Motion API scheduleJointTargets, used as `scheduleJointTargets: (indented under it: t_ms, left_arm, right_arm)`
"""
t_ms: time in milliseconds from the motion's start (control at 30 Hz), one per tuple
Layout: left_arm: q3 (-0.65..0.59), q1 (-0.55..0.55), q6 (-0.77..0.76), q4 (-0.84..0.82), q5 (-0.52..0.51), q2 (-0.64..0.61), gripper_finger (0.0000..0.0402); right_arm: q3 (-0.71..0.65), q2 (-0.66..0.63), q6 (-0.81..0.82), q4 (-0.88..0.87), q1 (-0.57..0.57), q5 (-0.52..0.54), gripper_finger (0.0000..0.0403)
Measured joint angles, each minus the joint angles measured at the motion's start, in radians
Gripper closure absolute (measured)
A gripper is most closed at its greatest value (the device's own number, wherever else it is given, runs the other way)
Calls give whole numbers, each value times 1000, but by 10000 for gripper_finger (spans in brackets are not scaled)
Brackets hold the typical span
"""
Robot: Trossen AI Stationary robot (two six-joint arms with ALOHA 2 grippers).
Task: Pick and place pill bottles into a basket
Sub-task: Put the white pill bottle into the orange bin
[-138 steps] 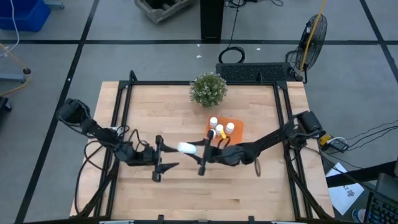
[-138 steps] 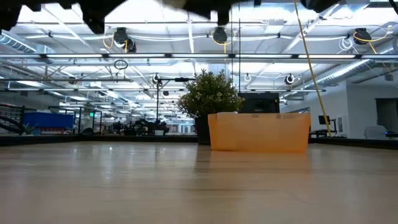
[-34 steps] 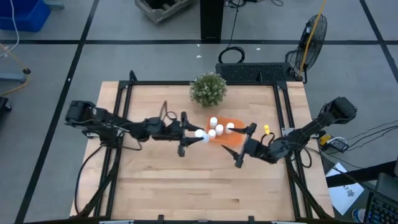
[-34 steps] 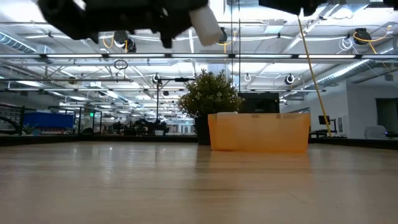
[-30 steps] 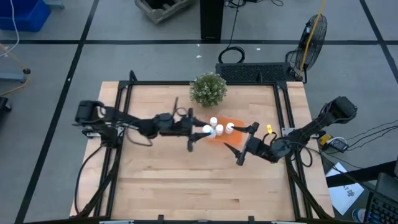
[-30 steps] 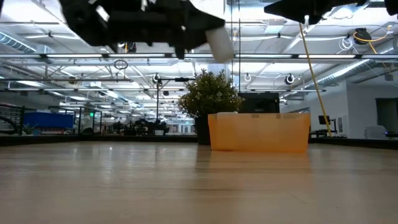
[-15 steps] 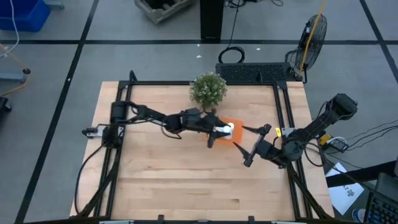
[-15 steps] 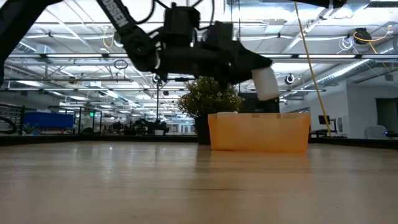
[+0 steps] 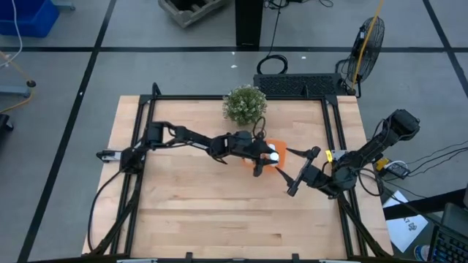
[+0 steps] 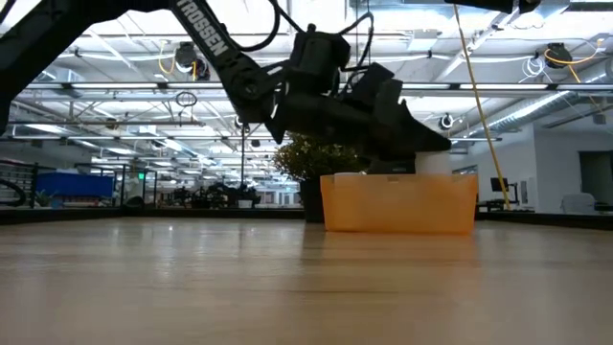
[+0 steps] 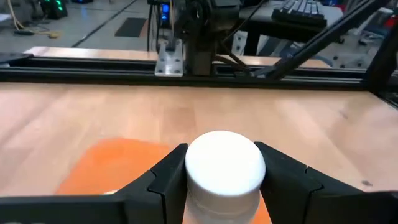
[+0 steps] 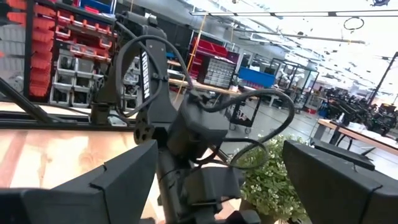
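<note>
Wood surface [image 9: 190, 212] inside a black frame, open workshop floor behind. Pill bottle [image 11: 224, 168] is clamped cap-up between the left gripper's [image 9: 265, 159] jaws, one jaw on each side of the cap in the left wrist view; it hangs right over the orange basket [image 10: 397, 203], bottle base about at rim level in the low view. So the step in hand looks like the drop-off: carry is done, release isn't. Next move, as I read it: ease down a touch if needed, spread the jaws, then lift straight out. How many bottles already sit in the basket I can't tell, since the left arm covers most of it from above and the basket wall hides them in the low view, so the drop could land on a neighbour and tip. Potted plant [image 9: 245, 104] stands just behind the basket, close to the left arm's line; retreat should steer away from it. Right gripper [image 9: 297, 172] waits just beside the basket on the right side, jaws wide with nothing in them, close enough to watch during pull-out. Keyboard [image 9: 296, 85] and fan [image 9: 365, 44] sit off the surface, well clear.
</note>
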Motion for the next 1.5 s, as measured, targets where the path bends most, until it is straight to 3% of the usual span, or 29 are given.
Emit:
scheduleJointTargets:
  t_ms: [1100,1500]
  left_arm:
    - [8,-6,52,-52,-70,19,227]
    - [7,-28,44,-58,-94,19,177]
  right_arm:
    - [0,0,4,0,0,-3,67]
    - [0,0,8,-1,0,-3,67]
